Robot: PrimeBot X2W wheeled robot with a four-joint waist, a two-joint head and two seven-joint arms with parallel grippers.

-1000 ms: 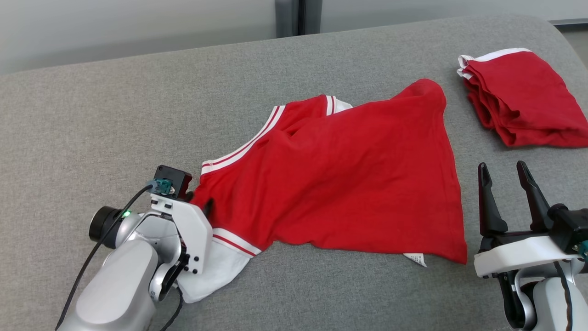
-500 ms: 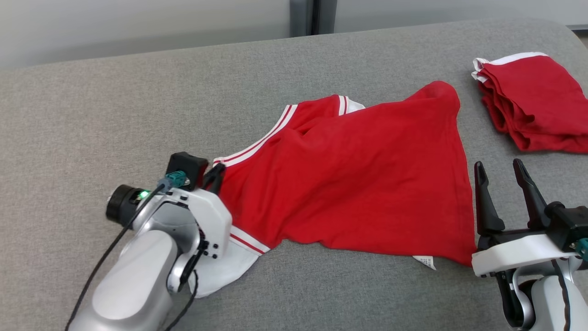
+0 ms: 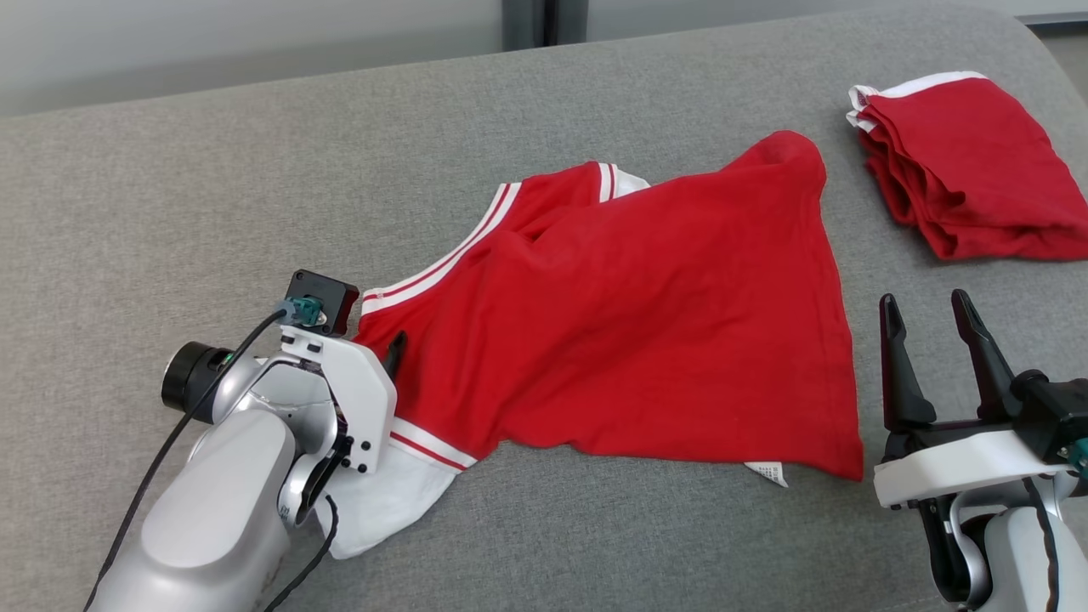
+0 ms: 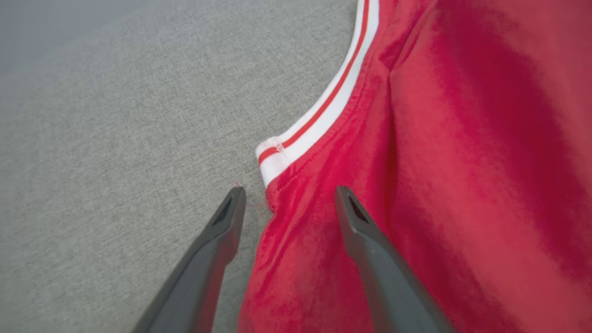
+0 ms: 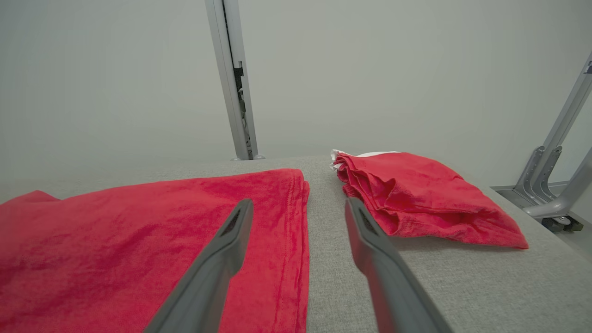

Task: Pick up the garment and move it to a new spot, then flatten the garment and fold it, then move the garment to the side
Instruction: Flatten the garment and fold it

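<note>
1. Garment (image 3: 646, 331), red with striped white trim (image 4: 323, 115), lies spread and rumpled mid-bench (image 3: 212, 170).
2. Left pincer (image 4: 290, 194), fingers apart, straddles the garment's edge just below the trim's end: one finger over the bench, one over red cloth.
3. Right pincer (image 3: 925, 302), fingers apart and empty, sits just beside the garment's right hem, near a folded red pile (image 3: 960, 161).
4. White tag (image 3: 767, 473) at the lower hem; its print is too small to read.
</note>
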